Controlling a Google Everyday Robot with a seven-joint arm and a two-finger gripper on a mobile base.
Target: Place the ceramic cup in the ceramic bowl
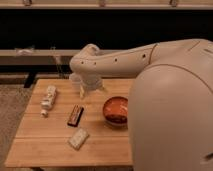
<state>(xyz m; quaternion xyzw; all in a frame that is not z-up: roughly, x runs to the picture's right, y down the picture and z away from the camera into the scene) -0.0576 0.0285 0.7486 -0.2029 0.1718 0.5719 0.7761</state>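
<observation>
The ceramic cup [75,79] is small and white and stands upright near the table's far edge. My gripper [91,90] hangs from the arm just to its right and slightly in front. The fingers are apart and hold nothing. One fingertip appears close beside the cup in the image; I cannot tell if it touches it. The ceramic bowl [115,110] is round, glossy and reddish-brown. It sits on the table to the right of the gripper and nearer to me. My arm's bulk hides its right edge.
The wooden table [50,142] also holds a white bottle-like object [48,97] lying at the left, a dark snack bar [75,115] in the middle, and a white rectangular packet [78,138] near the front. Dark shelving stands behind the table.
</observation>
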